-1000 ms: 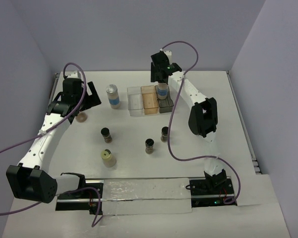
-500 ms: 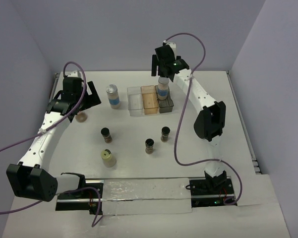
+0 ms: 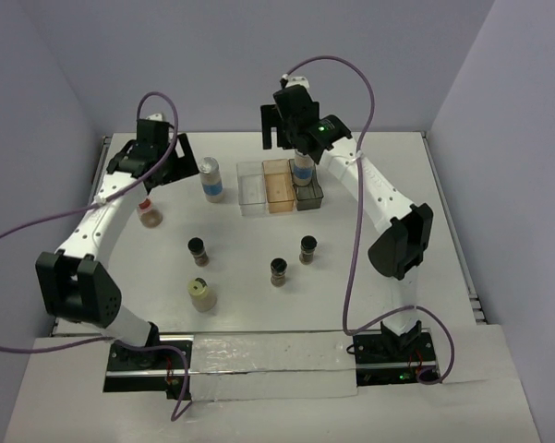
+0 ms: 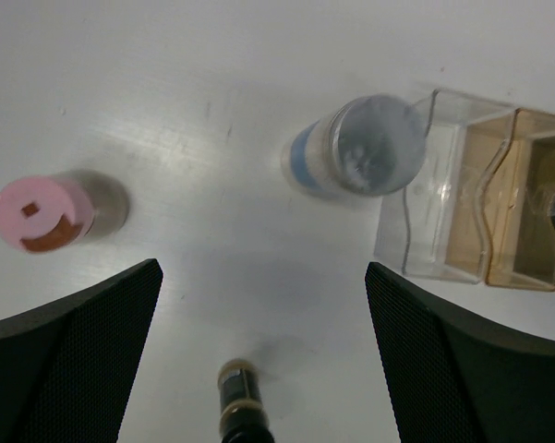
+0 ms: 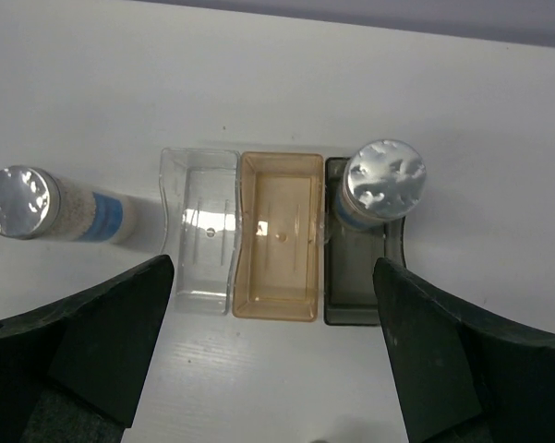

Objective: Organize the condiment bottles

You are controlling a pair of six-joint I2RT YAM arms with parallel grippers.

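Seven small bottles show from the top camera. One blue-label bottle (image 3: 210, 178) stands on the white table (image 3: 249, 231), near the left side of the clear tray (image 3: 251, 189). The second blue-label bottle (image 3: 302, 171) stands up inside the grey tray (image 3: 310, 197), at its far end. The amber tray (image 3: 279, 187) sits between the clear one and the grey one, all three side by side. The pink-capped bottle (image 3: 149, 213) is off to the left, well apart from the trays. Three dark jars (image 3: 198, 250) stand in the middle of the table, apart from each other, and the cream-capped bottle (image 3: 201, 294) is closer to the arm bases. The left claw (image 3: 166, 159) hangs over the table near the pink-capped bottle and the first blue-label bottle. The right claw (image 3: 277, 137) hangs above the trays. From the left wrist camera, the left claw's two black fingers (image 4: 74, 369) are wide apart and hold nothing. Below them are the pink cap on the left, the blue-label bottle beside the clear tray on the right, and one dark jar low down between the fingers. From the right wrist camera, the right claw's fingers (image 5: 83, 360) are wide apart too and hold nothing. The second blue-label bottle stands below in the grey tray, not touching the fingers, and the other one stands on the table left of the clear tray.
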